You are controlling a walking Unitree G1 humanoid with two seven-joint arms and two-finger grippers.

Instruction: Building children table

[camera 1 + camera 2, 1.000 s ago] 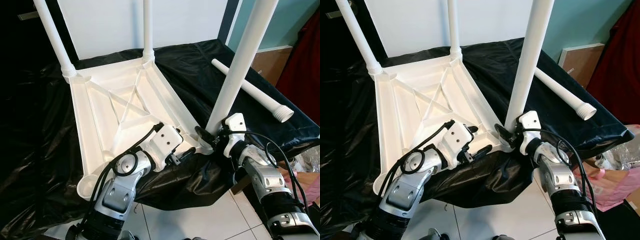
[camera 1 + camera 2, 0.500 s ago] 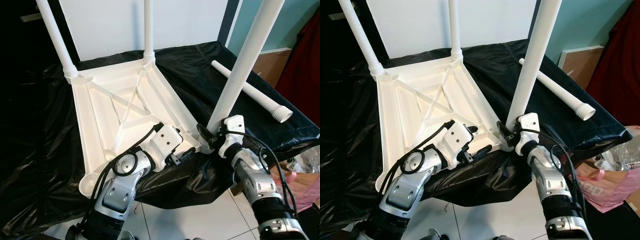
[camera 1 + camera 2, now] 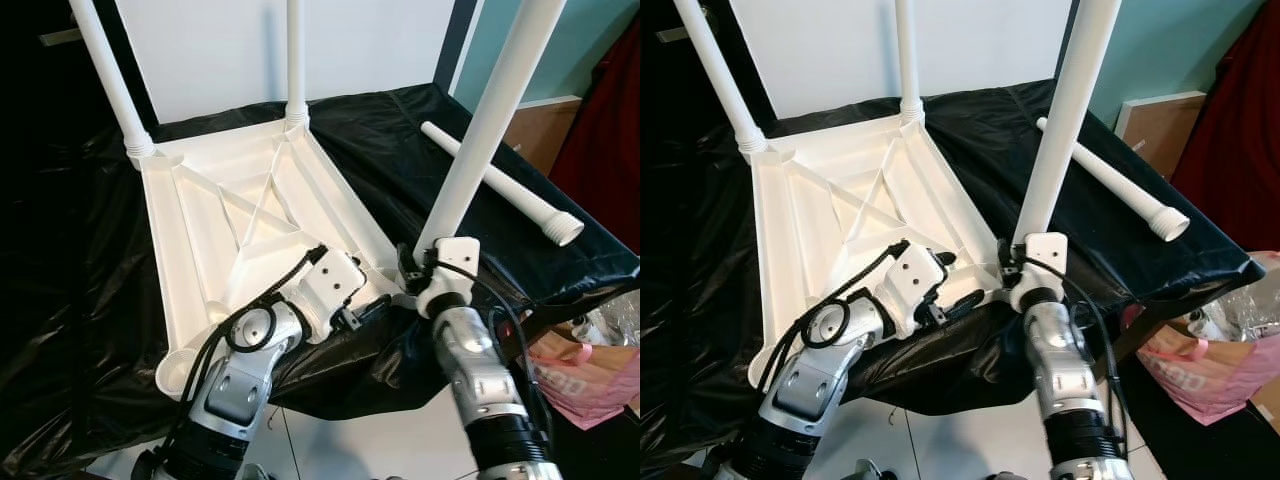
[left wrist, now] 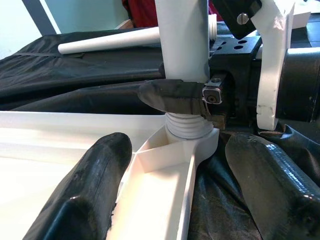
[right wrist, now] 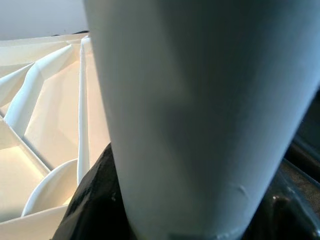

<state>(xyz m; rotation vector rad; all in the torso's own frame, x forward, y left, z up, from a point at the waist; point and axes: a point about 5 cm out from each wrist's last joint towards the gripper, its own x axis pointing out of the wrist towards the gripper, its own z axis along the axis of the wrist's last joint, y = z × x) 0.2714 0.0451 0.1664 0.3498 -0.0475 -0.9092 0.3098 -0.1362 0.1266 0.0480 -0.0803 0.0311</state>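
Clamping table leg (image 3: 480, 140) base | right gripper (image 4: 182, 97) | left gripper (image 4: 185, 185) apparently straddling tabletop (image 3: 200, 240) rim

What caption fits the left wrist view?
Right gripper clamps a white leg standing in the tabletop corner socket.

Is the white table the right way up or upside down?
Upside down. The tabletop lies flat on the black sheet with its ribbed underside showing, and three legs, like the one the right gripper grips, point up.
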